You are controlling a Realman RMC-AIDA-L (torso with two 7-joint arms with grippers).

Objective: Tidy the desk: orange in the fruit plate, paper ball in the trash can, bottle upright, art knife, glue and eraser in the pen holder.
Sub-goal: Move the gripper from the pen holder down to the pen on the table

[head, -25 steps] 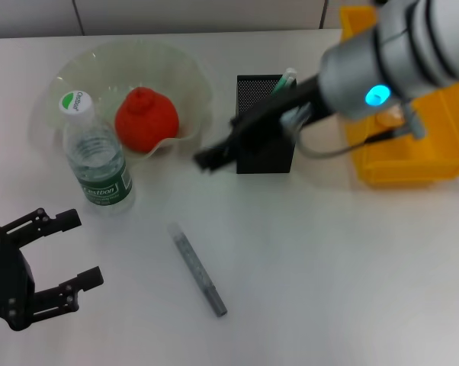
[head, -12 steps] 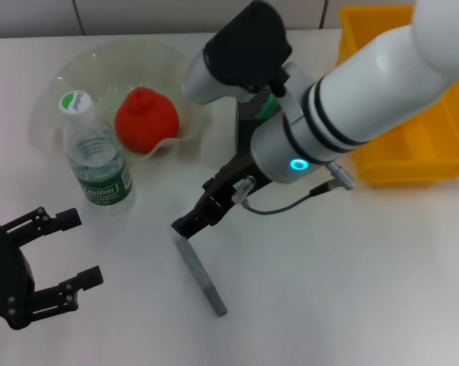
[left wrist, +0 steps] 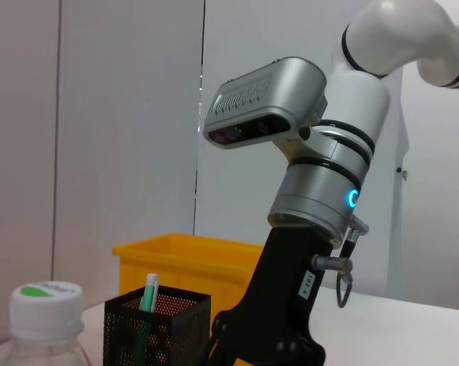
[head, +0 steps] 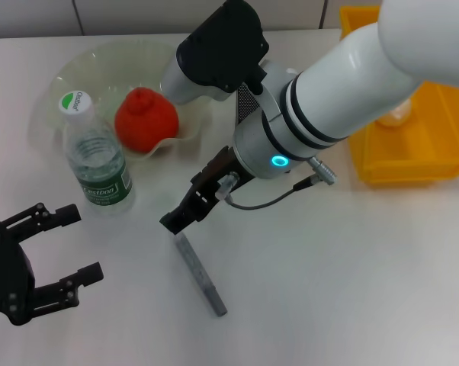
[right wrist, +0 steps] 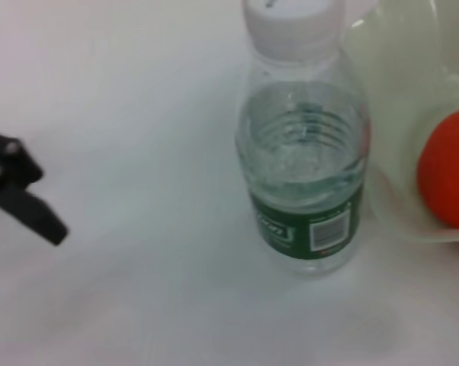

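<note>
Now our left gripper (head: 62, 248) idles with fingers spread wide and empty. Beside it, the clear green-labelled plastic bottle (head: 98, 156) stands upright. Next, the slim grey art knife (head: 200, 273) lies flat: light, stiff, best pinched mid-shaft. Our right gripper (head: 176, 221) hovers over its far end; its fingers are open wide.

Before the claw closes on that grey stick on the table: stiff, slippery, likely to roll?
The grey stick looks straight and slim, so probably stiff and light. It lies flat on the smooth white table, so it may skid or turn if the right claw, now just above its far end, nudges it. Whether it would roll, I cannot tell.
</note>
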